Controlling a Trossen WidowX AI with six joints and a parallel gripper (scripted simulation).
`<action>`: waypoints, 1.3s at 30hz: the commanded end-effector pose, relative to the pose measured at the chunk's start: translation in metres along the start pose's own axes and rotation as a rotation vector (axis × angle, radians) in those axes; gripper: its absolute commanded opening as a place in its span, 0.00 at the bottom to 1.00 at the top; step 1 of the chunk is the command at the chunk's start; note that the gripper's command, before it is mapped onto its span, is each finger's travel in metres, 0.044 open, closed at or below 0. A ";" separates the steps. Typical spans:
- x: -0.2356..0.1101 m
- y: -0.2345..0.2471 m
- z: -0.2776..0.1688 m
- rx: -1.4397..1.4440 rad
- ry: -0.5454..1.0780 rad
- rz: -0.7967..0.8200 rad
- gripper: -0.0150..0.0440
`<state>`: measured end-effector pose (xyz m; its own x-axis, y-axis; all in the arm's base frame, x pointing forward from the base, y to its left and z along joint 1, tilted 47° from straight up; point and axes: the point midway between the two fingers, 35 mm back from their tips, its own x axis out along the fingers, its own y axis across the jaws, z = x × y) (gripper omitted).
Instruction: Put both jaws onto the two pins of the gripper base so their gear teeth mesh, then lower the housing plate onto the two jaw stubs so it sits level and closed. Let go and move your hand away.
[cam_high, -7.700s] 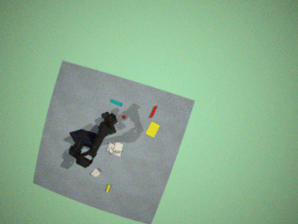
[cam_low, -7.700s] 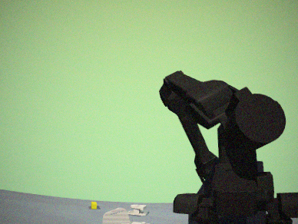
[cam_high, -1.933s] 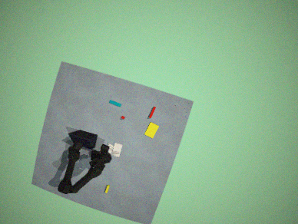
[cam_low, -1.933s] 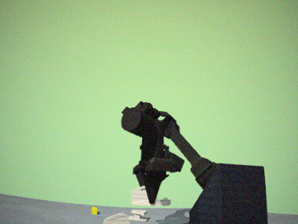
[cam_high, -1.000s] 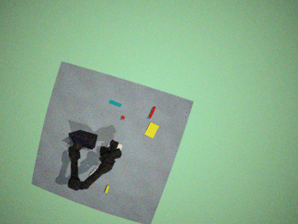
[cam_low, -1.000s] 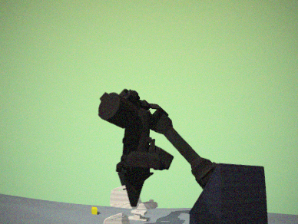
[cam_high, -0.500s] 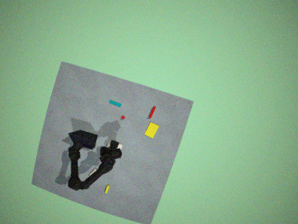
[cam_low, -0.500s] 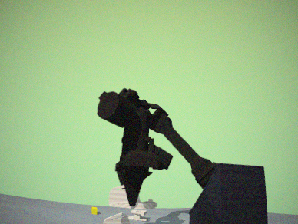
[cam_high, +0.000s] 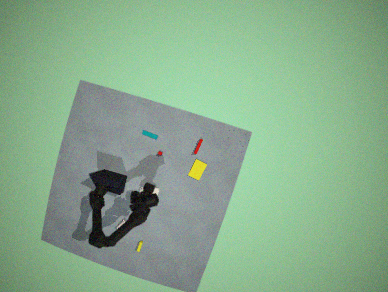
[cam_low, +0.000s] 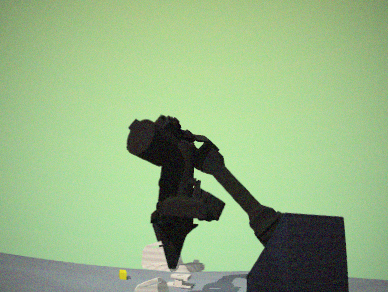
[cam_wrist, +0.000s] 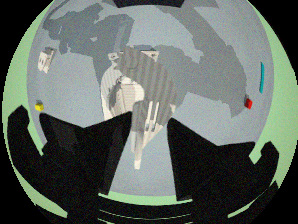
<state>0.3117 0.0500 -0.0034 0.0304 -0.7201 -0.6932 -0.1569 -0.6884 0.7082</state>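
Pale green surrounds the grey worktop (cam_high: 115, 115) (cam_low: 60, 275) (cam_wrist: 205, 172), where a teal bar (cam_high: 150, 135) (cam_wrist: 262, 77), a red bar (cam_high: 198, 146) and a yellow rectangle (cam_high: 198, 170) lie on the far side in the top view. Near the middle, the black claw (cam_high: 145, 196) (cam_low: 173, 266) (cam_wrist: 151, 119) points down, clamped on a pale part whose identity I cannot tell. Pale gripper pieces (cam_low: 154, 256) (cam_wrist: 157, 82) cluster below and around its tips, partly overlapping in the wrist view; another pale piece (cam_high: 121, 224) (cam_wrist: 46, 60) lies apart, near the arm.

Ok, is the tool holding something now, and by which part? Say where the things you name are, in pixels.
Yes, a pale striped piece (cam_low: 152, 256) (cam_wrist: 150, 75), apparently held near its narrow stem. The exact contact place cannot be told.
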 end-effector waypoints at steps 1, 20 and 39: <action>0.000 -0.001 0.000 0.003 -0.003 -0.001 0.48; 0.017 -0.001 0.000 0.003 -0.002 -0.002 0.48; 0.048 0.000 0.000 0.004 -0.002 0.001 0.48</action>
<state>0.3146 0.0202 -0.0332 0.0300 -0.7169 -0.6965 -0.1671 -0.6906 0.7036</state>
